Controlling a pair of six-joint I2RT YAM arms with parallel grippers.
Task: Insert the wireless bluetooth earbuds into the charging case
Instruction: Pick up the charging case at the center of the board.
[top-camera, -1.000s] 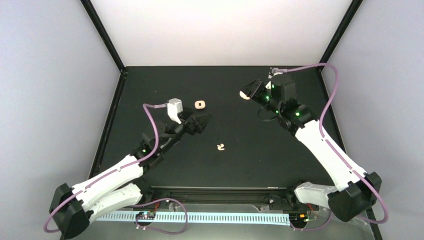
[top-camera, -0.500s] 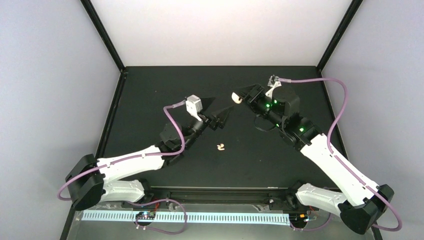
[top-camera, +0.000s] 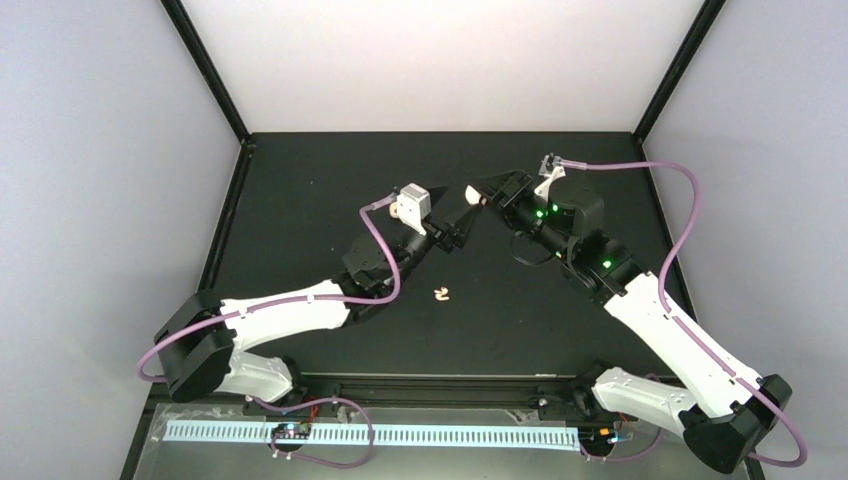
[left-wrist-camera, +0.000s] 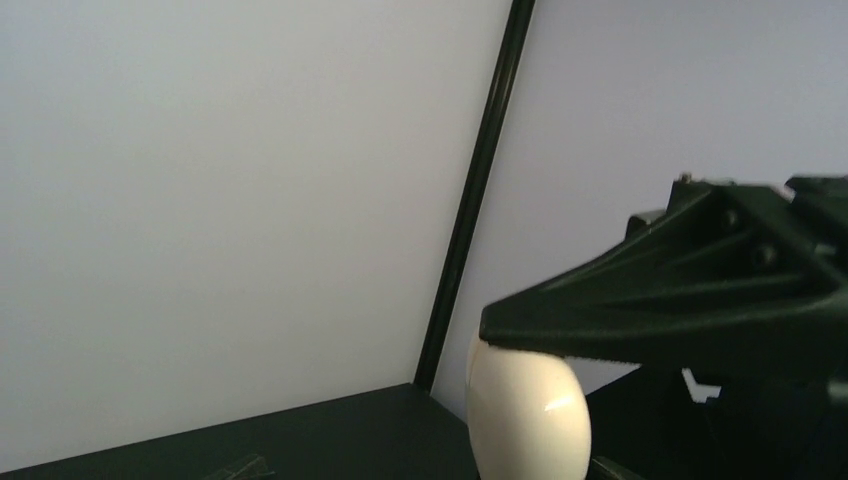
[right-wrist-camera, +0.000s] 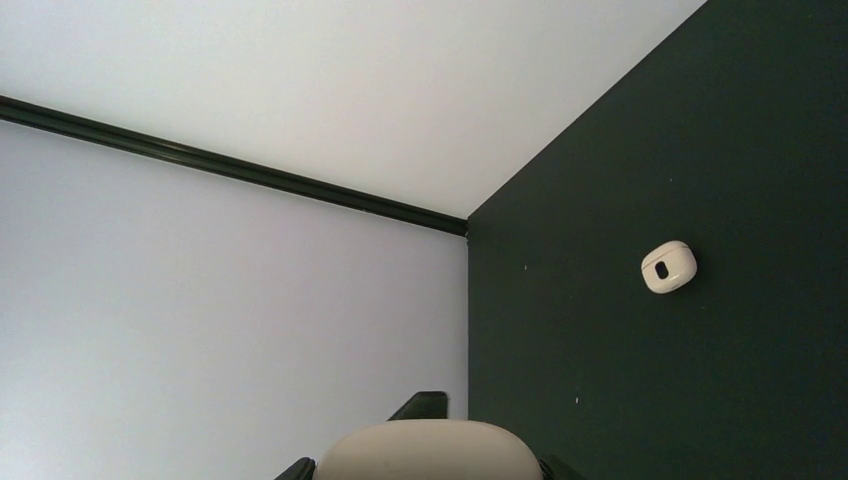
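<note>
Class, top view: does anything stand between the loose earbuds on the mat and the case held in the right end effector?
Yes. The left end effector sits on the line from the earbuds to the held case, close beside that case.

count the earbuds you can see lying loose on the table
2. Both earbuds lie close together on the table, near its middle. More may be hidden, for instance inside the case in the right gripper.
</note>
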